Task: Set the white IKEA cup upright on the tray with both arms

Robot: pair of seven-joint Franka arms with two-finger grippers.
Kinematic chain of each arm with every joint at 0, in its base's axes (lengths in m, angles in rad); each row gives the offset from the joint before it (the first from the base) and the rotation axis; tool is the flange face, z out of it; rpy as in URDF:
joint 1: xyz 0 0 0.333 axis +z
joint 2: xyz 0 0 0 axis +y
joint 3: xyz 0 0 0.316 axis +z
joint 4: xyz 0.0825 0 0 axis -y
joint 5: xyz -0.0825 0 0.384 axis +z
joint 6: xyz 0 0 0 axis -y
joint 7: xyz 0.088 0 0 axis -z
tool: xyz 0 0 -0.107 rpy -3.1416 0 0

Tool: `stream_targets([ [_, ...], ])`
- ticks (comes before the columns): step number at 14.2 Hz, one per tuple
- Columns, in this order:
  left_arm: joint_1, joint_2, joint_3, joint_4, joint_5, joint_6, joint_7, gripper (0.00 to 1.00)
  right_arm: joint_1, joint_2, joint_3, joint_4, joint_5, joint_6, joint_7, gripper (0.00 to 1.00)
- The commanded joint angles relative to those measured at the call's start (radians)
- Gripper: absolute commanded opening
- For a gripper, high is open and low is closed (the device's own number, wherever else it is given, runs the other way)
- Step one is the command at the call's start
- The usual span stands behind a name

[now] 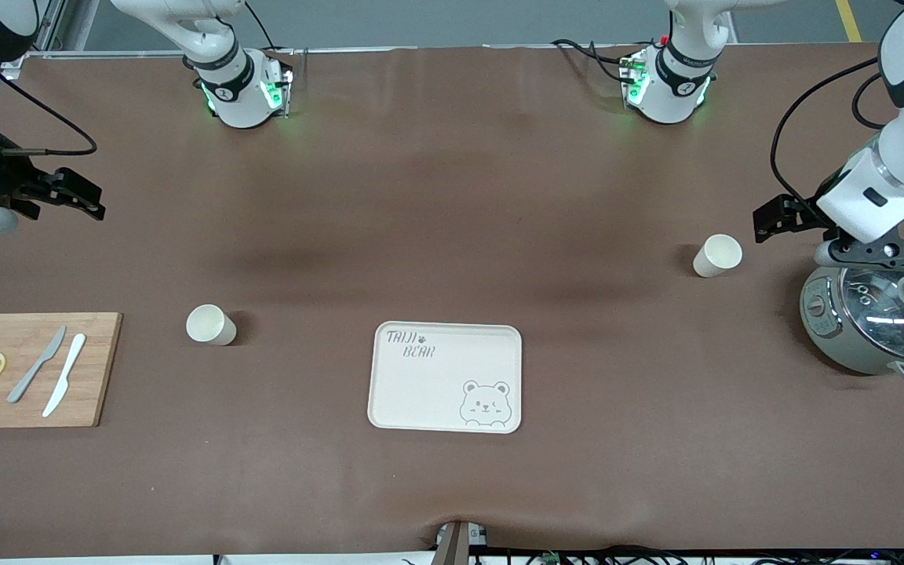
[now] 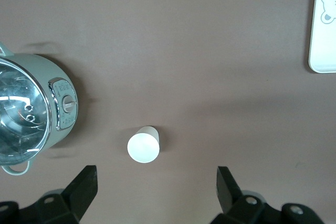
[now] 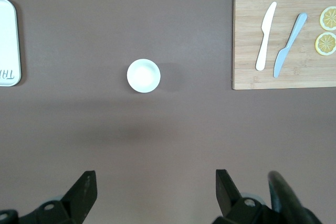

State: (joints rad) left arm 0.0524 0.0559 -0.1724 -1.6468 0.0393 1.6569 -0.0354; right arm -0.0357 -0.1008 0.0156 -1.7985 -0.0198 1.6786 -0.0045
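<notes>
On the brown surface (image 1: pixel 452 196): two white cups, one (image 1: pixel 209 325) near the cutting board (image 1: pixel 28 369), one (image 1: pixel 716 255) beside the pot (image 1: pixel 876 326); tray (image 1: pixel 446 377) bare between them. Left gripper (image 1: pixel 774 220) and right gripper (image 1: pixel 75 196) hover, fingers open, holding nothing. Task not yet begun.

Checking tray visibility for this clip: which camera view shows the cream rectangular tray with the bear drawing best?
The front view: the flat cream rectangular tray shows whole, with lettering and bear face, nothing on it. The left wrist view catches only one end with part of the bear; the right wrist view shows only a rounded edge strip with some lettering.
</notes>
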Motion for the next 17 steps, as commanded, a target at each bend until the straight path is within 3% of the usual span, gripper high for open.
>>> stream_targets([
  [1,0.003,-0.005,-0.003,-0.004,-0.012,0.012,0.005,1.00,-0.009,0.003,0.006,0.011,-0.008,-0.011,-0.002,1.00],
  [17,-0.008,0.016,-0.013,-0.005,-0.016,0.056,-0.003,1.00,-0.009,0.003,0.006,0.011,-0.008,-0.011,-0.002,1.00],
])
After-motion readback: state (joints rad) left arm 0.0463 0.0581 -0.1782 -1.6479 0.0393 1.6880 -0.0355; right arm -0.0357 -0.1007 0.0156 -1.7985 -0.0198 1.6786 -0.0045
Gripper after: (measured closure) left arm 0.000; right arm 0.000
